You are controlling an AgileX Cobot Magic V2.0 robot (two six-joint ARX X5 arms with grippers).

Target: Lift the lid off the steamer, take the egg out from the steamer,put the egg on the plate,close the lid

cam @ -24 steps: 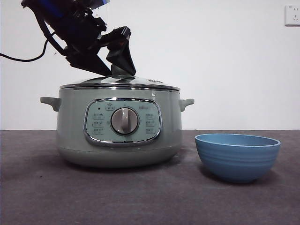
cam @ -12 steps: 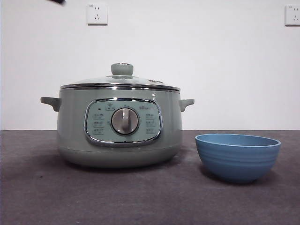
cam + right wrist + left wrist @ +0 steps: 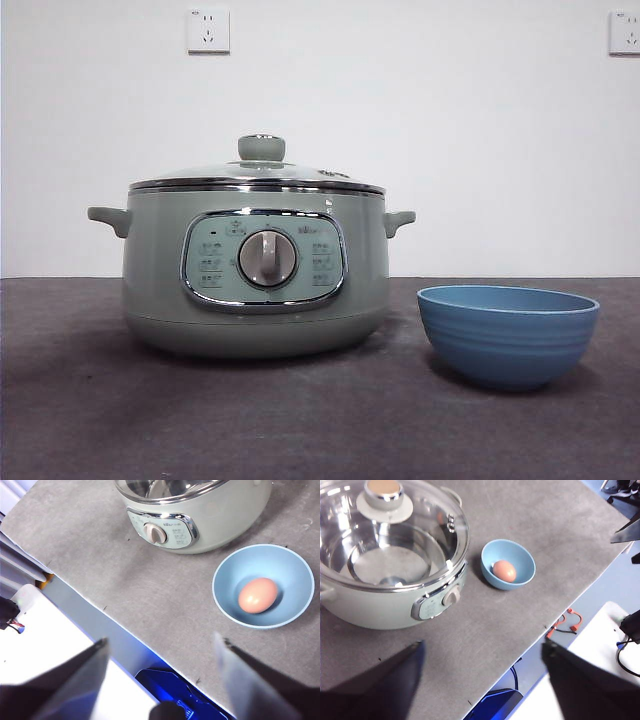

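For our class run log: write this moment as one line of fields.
lid: on steamer | egg: in bowl | left claw: open, raised, empty | right claw: open, raised, empty | stage: task looks complete

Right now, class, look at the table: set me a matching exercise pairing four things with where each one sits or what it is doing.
Things:
1. egg
2. lid
3. bowl
4. left gripper

States:
A. closed on the pot
B. beside the pot on the grey table
C. lying in the bowl
D. open, raised above the table, holding nothing

Pairs: 1-C, 2-A, 3-B, 4-D
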